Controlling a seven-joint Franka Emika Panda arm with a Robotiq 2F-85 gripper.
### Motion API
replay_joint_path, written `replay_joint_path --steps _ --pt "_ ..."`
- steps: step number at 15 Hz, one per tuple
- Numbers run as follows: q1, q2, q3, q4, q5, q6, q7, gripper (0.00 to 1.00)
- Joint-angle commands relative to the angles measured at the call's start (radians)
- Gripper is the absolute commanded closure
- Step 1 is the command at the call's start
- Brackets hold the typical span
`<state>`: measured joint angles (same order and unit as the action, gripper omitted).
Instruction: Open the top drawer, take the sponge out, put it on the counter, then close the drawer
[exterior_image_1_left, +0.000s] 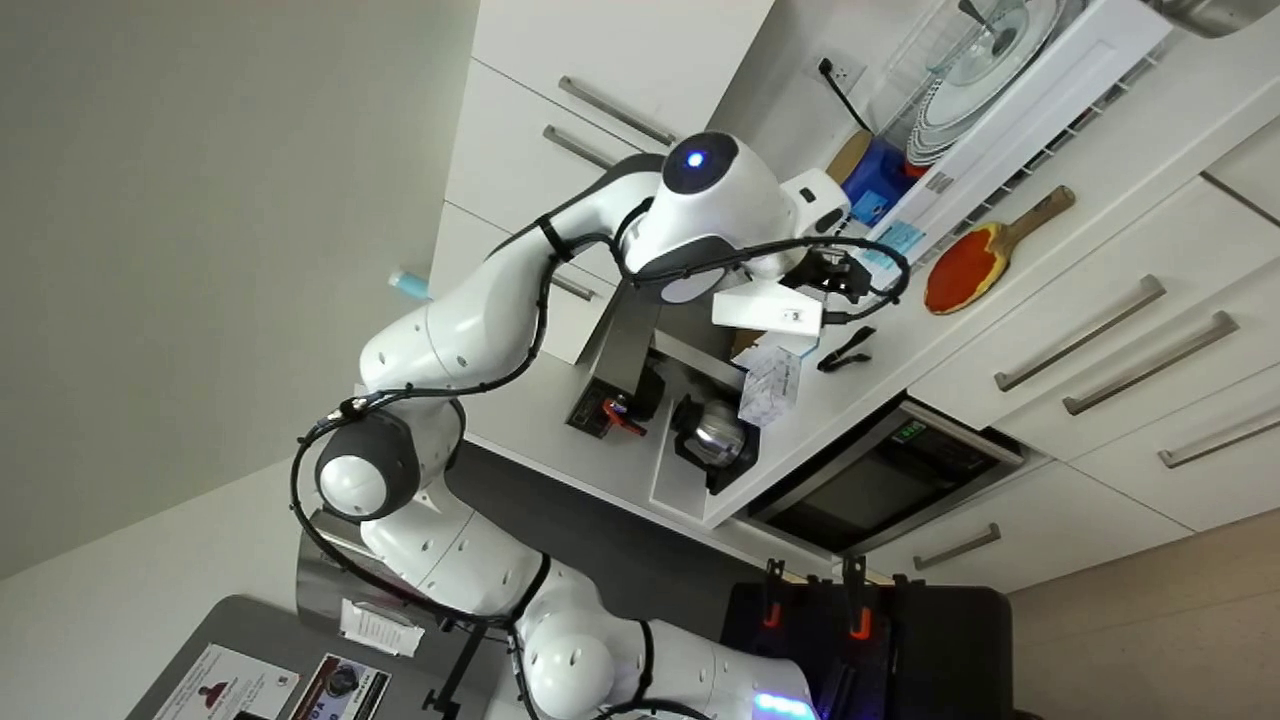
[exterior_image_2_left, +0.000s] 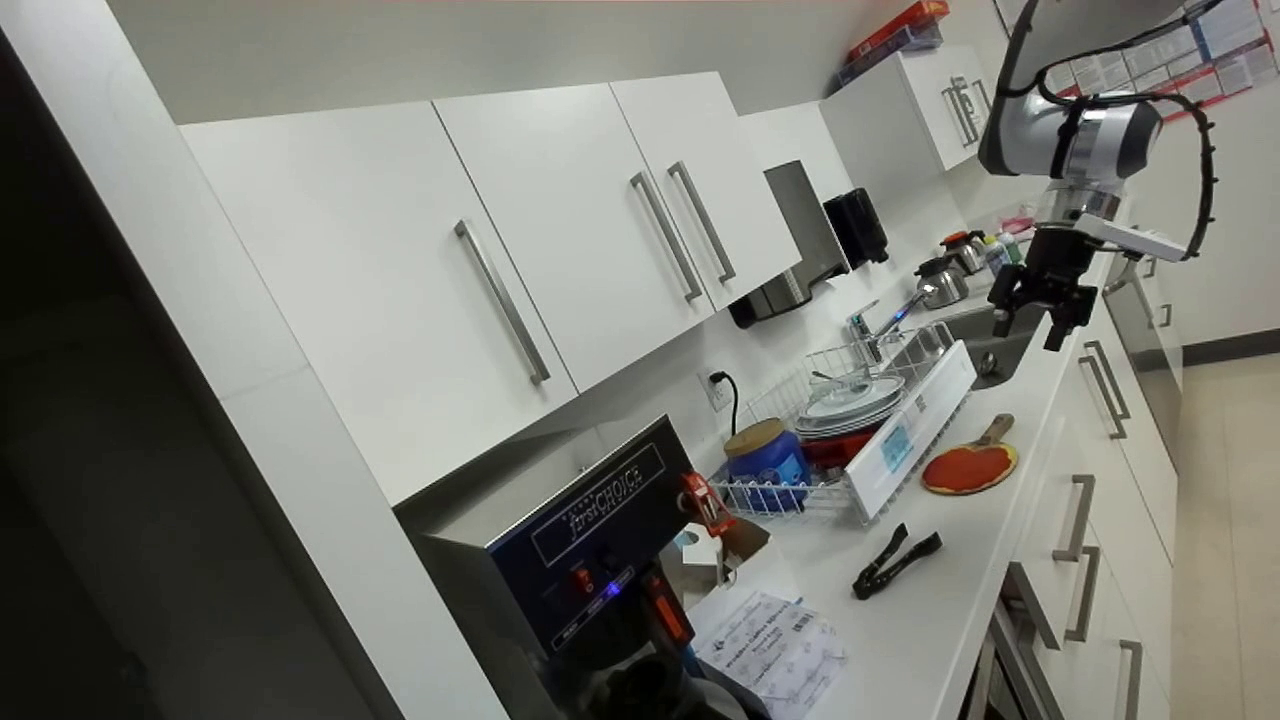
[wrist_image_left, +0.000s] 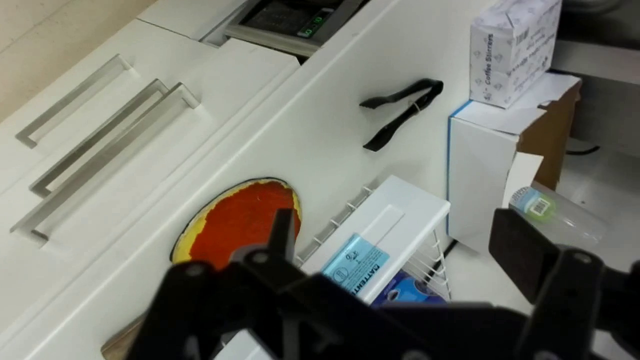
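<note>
We find wide, shallow white top drawer (exterior_image_1_left: 1085, 300) directly below long pale white-grey counter (exterior_image_2_left: 965, 535). Drawer flat-fronted, looks closed; slim silver bar handle (exterior_image_1_left: 1085, 335) runs lengthwise along it. We record black two-fingered gripper (exterior_image_2_left: 1027, 338) raised above counter, fingers (wrist_image_left: 520, 245) spread wide apart. On counter we also see black tongs (wrist_image_left: 400, 122) lying splayed, and near them round orange-red paddle (exterior_image_2_left: 968, 468) with yellow rim.
</note>
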<state>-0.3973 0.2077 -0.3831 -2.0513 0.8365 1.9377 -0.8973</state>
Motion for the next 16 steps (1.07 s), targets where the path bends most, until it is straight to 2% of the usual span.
replay_joint_path --steps 1,7,11,16 --pt "-0.095 0.139 0.021 0.081 0.188 -0.1 -0.058 0.0" --pt "-0.23 0.402 0.046 0.184 0.425 -0.249 -0.135 0.0" --pt "-0.299 0.553 0.084 0.242 0.555 -0.256 -0.168 0.0" --pt "-0.347 0.7 0.115 0.314 0.748 -0.239 -0.232 0.0"
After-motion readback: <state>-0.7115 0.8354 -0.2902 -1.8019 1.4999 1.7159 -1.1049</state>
